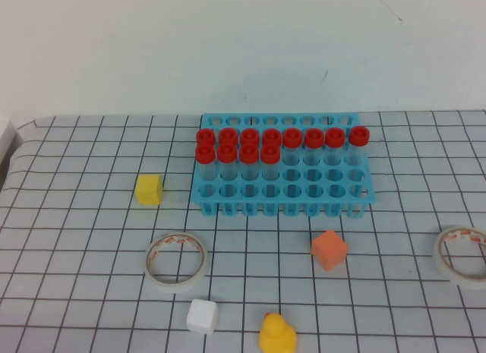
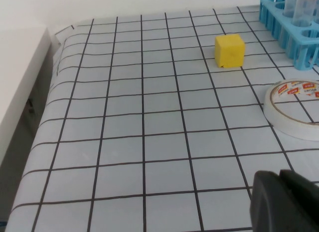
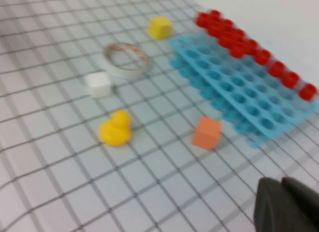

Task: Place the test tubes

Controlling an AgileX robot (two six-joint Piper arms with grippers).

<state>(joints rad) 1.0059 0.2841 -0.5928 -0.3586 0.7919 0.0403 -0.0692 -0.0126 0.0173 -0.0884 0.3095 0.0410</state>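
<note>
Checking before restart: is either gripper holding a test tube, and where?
Nothing. Left gripper shut, empty, near the tape roll; right gripper shut, empty, short of the orange cube.

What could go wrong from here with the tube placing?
Red-capped tubes stand cap to cap in the blue rack; a reach for one may knock its neighbours.
Orange cube, yellow duck and left tape roll lie in front of the rack, on likely approach paths.
Left gripper and right gripper are both shut, well back from the rack; they must open before any grasp.
</note>
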